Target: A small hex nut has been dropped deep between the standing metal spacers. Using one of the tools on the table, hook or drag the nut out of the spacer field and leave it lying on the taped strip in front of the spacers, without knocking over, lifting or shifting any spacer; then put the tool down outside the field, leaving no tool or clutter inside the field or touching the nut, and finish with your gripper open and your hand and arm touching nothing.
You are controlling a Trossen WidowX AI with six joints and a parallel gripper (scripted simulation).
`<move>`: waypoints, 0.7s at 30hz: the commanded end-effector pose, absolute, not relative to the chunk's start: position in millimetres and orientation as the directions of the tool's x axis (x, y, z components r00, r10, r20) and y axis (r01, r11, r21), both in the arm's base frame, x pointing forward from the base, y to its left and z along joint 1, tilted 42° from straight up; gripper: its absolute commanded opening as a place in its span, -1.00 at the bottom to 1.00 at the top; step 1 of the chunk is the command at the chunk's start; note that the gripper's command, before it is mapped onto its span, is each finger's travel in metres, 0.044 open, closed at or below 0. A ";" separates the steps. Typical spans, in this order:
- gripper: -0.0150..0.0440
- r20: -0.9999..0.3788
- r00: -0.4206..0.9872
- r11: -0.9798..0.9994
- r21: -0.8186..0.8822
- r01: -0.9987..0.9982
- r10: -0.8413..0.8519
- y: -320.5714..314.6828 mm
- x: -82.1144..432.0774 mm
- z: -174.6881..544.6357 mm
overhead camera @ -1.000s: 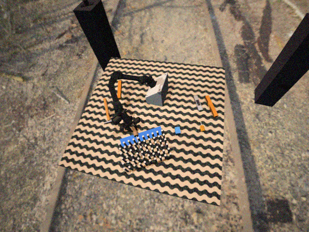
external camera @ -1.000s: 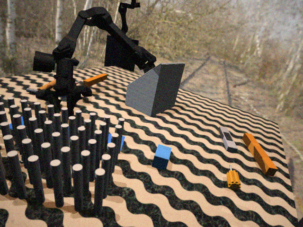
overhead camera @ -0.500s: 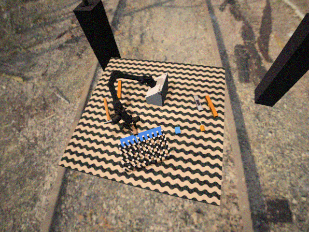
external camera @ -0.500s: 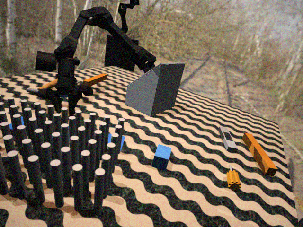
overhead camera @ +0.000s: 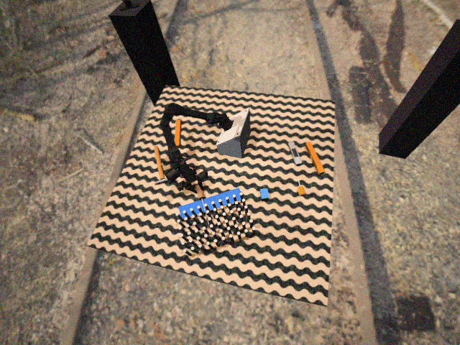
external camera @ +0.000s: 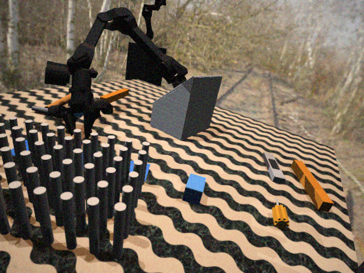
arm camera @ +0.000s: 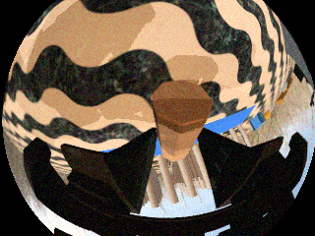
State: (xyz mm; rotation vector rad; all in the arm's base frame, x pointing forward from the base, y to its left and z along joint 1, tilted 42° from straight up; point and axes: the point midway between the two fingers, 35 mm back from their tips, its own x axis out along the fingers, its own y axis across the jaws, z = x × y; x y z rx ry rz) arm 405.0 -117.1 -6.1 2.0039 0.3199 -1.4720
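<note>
My gripper (overhead camera: 199, 187) (external camera: 79, 134) (arm camera: 177, 131) is shut on the brown faceted handle (overhead camera: 200, 192) (arm camera: 181, 105) of a tool and hangs low just behind the blue taped strip (overhead camera: 236, 192) (arm camera: 236, 118). The tool's thin pale shaft (overhead camera: 203, 203) reaches from the handle over the strip to the first spacers; its far end cannot be made out among them. The dark, light-topped spacers (overhead camera: 215, 223) (external camera: 93, 226) (arm camera: 184, 177) stand upright in a dense field in front of the strip. The hex nut cannot be made out in any view.
An orange stick (overhead camera: 159, 163) with a grey crosspiece (overhead camera: 161, 181) and an orange bar (overhead camera: 177, 132) (external camera: 116, 94) lie left. A grey wedge (overhead camera: 232, 148) (external camera: 170, 114) stands behind. A blue block (overhead camera: 264, 193) (external camera: 195, 183), a stubby yellow tool (overhead camera: 300, 190) (external camera: 280, 215) and another orange bar (overhead camera: 315, 157) (external camera: 311, 185) lie right.
</note>
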 end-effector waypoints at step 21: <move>-0.49 -0.923 0.348 -0.773 0.341 0.535 -0.166 -125.1 388.0 1.4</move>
